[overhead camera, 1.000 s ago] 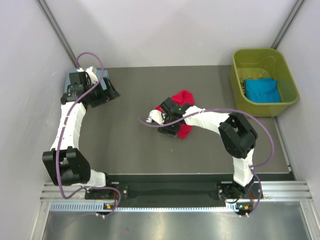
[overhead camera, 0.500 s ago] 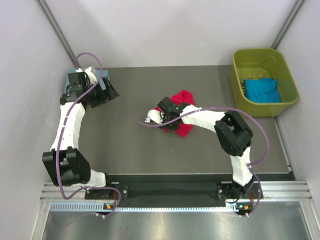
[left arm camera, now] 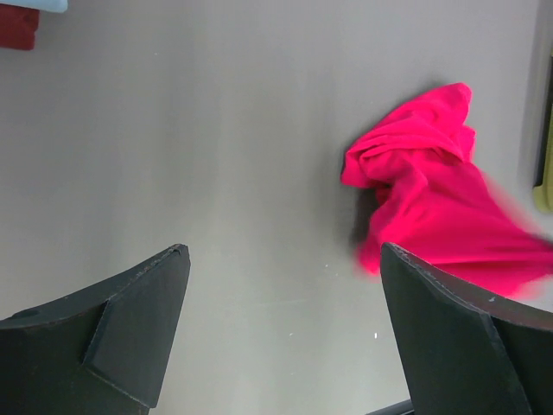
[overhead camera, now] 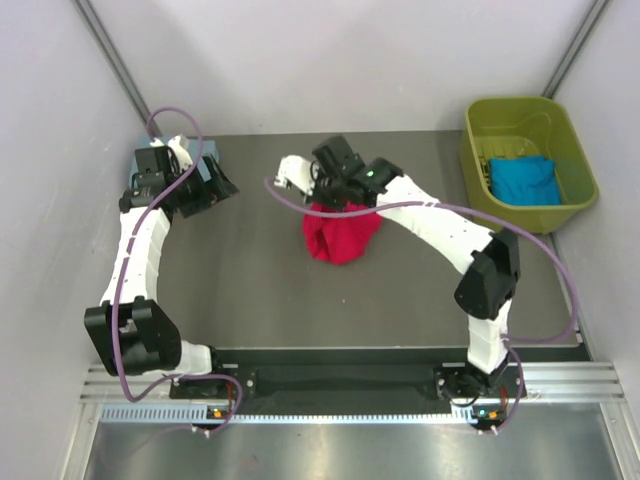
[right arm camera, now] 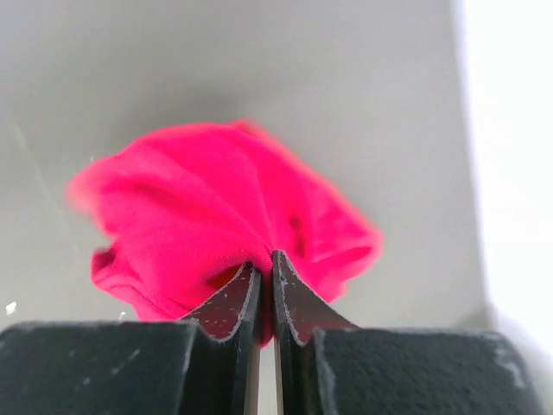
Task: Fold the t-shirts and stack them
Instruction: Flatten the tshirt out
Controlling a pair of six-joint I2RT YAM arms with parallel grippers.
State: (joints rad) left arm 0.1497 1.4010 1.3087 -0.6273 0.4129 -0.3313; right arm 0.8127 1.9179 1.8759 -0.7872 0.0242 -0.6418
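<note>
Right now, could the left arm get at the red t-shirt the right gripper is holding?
Probably yes: the left gripper is open, only bare table lies between it and the red t-shirt, which the right gripper holds pinched.

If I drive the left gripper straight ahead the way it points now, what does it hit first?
Probably bare grey table top: the open left gripper frames only that. The bright red cloth t-shirt lies off to the side of that line, though depth is unclear.
</note>
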